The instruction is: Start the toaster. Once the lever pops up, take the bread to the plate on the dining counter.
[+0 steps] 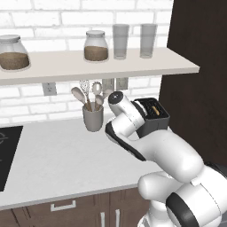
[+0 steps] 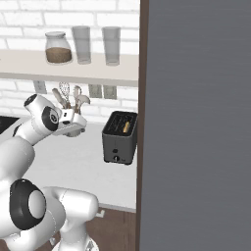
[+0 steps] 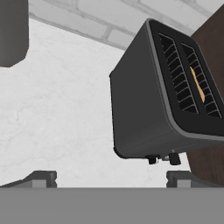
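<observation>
The dark grey toaster stands at the right end of the white worktop, against a dark cabinet side. The bread sits low in one top slot, only its tan edge showing. The toaster has a dark knob low on its front; in the hand view its lever sticks out at the lower edge of the toaster. My gripper is open and empty, hovering left of the toaster, apart from it. The plate and the dining counter are out of view.
A grey utensil holder with spoons and a whisk stands behind the arm. The shelf above carries jars and glasses. A dark tall cabinet flanks the toaster; its grey side panel blocks the right. A black cooktop lies far left.
</observation>
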Controlling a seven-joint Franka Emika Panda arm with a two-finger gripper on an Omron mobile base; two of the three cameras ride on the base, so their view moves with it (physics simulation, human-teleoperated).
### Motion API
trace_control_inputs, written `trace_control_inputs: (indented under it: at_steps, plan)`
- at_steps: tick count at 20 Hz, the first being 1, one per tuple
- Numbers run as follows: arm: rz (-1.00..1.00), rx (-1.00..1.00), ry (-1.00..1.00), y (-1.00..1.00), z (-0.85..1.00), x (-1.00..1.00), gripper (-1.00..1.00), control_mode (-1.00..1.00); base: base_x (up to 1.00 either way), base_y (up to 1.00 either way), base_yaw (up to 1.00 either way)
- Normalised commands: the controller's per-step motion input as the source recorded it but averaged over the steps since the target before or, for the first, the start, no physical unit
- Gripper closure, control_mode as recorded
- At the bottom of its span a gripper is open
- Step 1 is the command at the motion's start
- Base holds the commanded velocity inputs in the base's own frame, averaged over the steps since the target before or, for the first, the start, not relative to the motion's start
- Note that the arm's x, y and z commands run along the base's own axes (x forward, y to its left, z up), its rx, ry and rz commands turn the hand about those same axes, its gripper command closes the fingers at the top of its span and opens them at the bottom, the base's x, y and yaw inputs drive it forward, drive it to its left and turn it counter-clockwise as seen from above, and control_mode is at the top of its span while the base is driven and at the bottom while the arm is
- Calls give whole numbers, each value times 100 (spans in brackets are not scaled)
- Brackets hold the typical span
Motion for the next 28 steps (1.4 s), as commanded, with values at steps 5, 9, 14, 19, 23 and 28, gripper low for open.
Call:
trace_control_inputs:
  at_steps: [5, 9, 14, 19, 23, 28]
  plan:
    - [0, 0, 0, 0, 0, 0, -100, -100, 0, 0, 0]
    - [0, 0, 0, 0, 0, 0, -100, -100, 0, 0, 0]
    - [0, 0, 0, 0, 0, 0, -100, -100, 0, 0, 0]
    - [0, 0, 0, 0, 0, 0, -100, -100, 0, 0, 0]
    - [0, 0, 0, 0, 0, 0, -100, -100, 0, 0, 0]
    - [0, 0, 0, 0, 0, 0, -100, -100, 0, 0, 0]
